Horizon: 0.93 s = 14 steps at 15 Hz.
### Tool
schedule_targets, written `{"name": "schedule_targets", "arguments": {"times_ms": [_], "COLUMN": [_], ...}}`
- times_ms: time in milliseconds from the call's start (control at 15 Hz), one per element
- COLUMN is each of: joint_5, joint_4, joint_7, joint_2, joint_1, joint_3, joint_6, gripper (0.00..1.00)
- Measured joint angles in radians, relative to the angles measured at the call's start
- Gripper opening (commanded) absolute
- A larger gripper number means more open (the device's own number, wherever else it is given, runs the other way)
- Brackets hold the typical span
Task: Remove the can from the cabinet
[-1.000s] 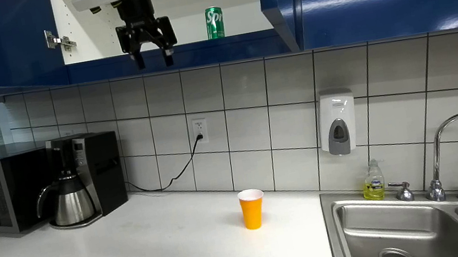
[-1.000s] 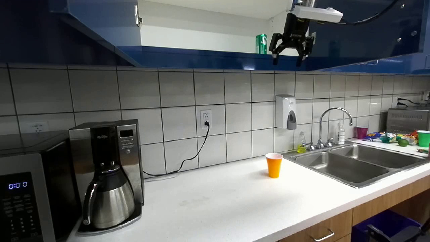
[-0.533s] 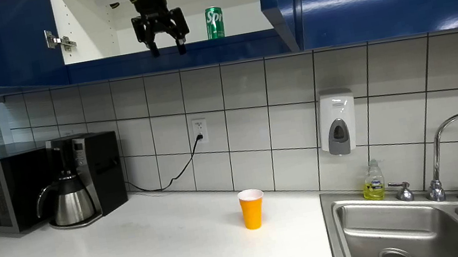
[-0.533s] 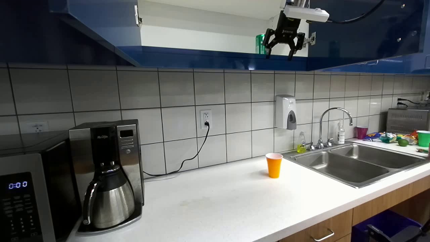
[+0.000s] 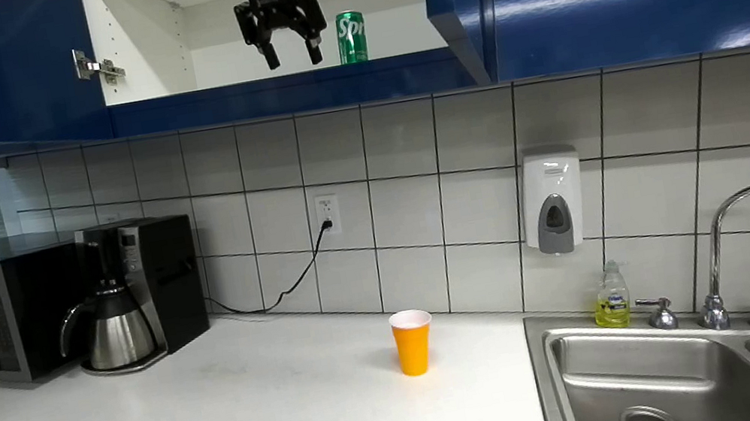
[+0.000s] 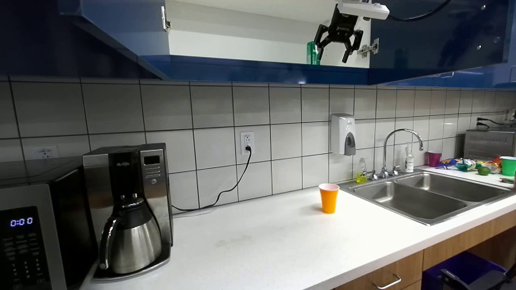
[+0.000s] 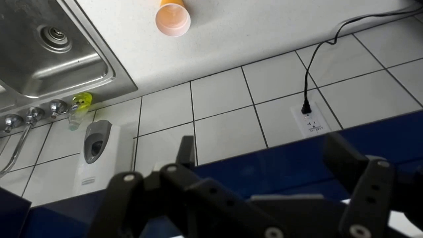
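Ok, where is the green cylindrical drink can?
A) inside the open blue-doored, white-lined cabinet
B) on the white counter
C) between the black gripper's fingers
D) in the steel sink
A: both exterior views show the green can upright inside the open cabinet.

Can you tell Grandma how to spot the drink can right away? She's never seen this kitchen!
Start at the tiled wall and look above it to the open blue cabinet. Inside stands an upright can. Unlike the plain orange cup on the counter below, it's shiny green with white letters.
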Motion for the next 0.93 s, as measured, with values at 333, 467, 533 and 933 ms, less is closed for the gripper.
{"name": "schedule_targets", "arguments": {"times_ms": [333,467,533,933], "joint_5": [0.001,0.002,0.003,0.004], "joint_4": [0.09,0.129,0.15,0.276], "joint_7": [0.0,0.001,0.001,0.011], "joint_2": [0.058,0.088,0.104,0.21], "joint_1": [0.0,0.0,0.0,0.0], "joint_3": [-0.011,-0.014,-0.016,-0.019], "joint_6": [0.009,0.02,0.029,0.076], "gripper": [1.0,1.0,1.0,1.0]}}
